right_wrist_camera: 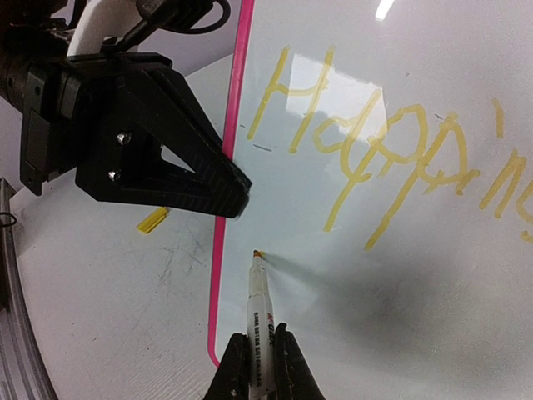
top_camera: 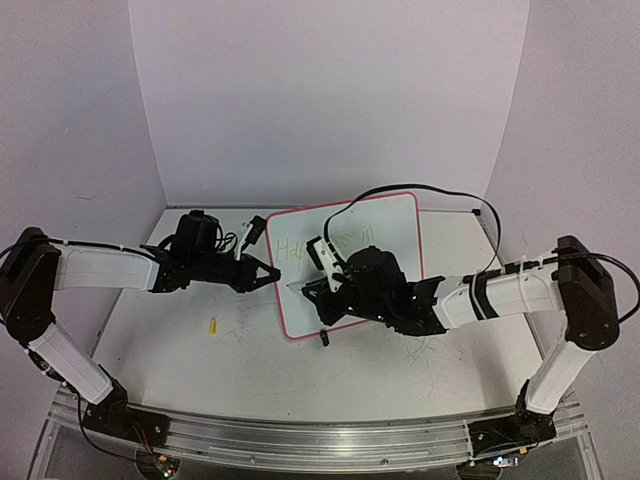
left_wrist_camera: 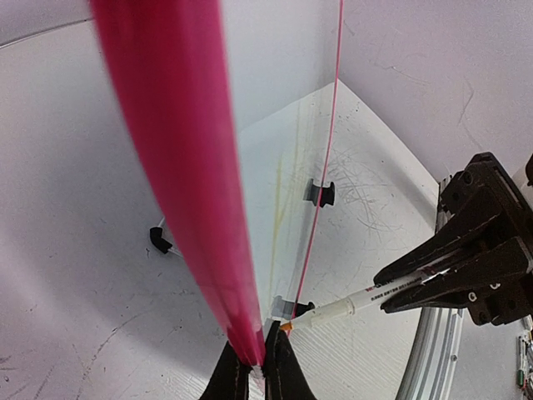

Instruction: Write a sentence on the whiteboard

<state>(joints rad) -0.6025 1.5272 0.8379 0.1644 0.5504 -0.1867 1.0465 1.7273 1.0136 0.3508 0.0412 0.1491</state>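
- Right gripper [right_wrist_camera: 258, 354]: jaws clamped on the marker [right_wrist_camera: 260, 308], barrel pointing to 12 o'clock in the wrist view so the tip meets the board.
- Marker tip sits at the whiteboard's [right_wrist_camera: 400, 275] 8 o'clock corner area, under the "H". Contact cannot be told. Likely set to begin line two.
- Left gripper [right_wrist_camera: 223, 190]: pinched on the pink rim at the board's 9 o'clock edge, probably to brace it against the pen's push.
- The sentence [right_wrist_camera: 375, 158]: one yellow line, "Happin…", rest cut off. The space below it is blank.
- Yellow cap [top_camera: 212, 325] lies on the tabletop [top_camera: 200, 370], at 7 o'clock of the left gripper, well apart.
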